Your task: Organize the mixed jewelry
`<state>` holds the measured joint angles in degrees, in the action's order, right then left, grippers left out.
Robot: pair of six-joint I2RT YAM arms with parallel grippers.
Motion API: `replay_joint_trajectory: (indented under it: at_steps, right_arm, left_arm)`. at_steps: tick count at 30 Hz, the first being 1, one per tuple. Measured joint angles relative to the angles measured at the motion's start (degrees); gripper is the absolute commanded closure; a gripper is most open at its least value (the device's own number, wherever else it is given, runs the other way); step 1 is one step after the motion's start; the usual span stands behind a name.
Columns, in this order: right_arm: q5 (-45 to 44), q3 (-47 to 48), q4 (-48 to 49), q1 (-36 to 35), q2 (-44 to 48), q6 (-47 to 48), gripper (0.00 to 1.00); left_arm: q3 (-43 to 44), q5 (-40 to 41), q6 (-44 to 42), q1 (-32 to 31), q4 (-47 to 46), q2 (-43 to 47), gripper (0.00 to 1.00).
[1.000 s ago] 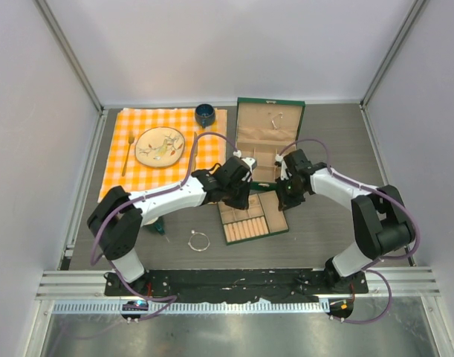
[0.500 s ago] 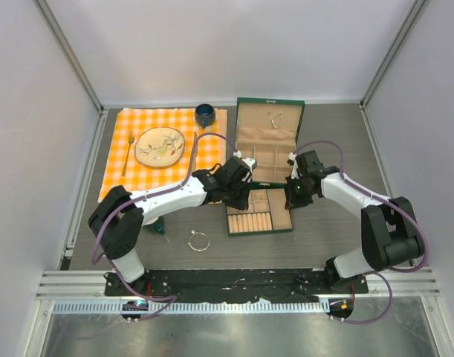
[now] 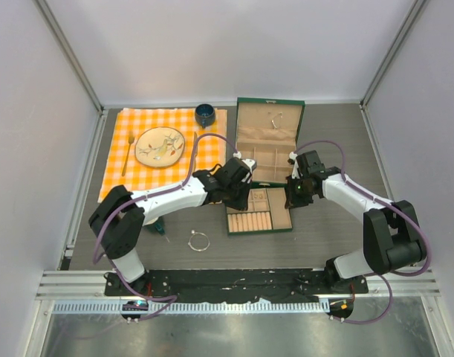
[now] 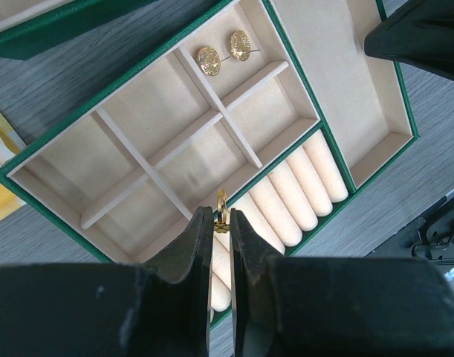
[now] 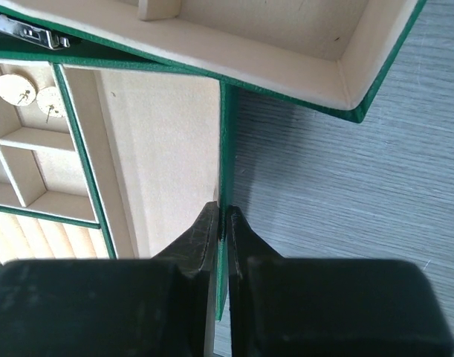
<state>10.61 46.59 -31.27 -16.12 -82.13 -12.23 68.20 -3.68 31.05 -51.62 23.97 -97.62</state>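
Your left gripper point(image 4: 221, 225) pinches a small gold ring point(image 4: 222, 202) over the padded rolls point(image 4: 287, 197) of the green tray point(image 4: 408, 111). Your right gripper point(image 5: 221, 223) is clamped tight on that tray's outer wall.

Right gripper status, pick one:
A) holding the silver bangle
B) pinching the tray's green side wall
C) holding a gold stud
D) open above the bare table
B: in the right wrist view the right gripper has its two fingers closed on either side of the tray, right on the thin green wall.
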Motion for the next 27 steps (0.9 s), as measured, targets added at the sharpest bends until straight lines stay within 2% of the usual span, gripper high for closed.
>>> replay_joint_trajectory:
  at_steps: [18, 27]
  right_arm:
    - [-0.1, 0.0, 0.0, 0.0, 0.1, 0.0, 0.86]
    - [-0.3, 0.0, 0.4, 0.0, 0.1, -0.4, 0.72]
  left_arm:
    - [0.0, -0.2, 0.0, 0.0, -0.1, -0.3, 1.00]
    - [0.0, -0.4, 0.0, 0.0, -0.1, -0.9, 1.00]
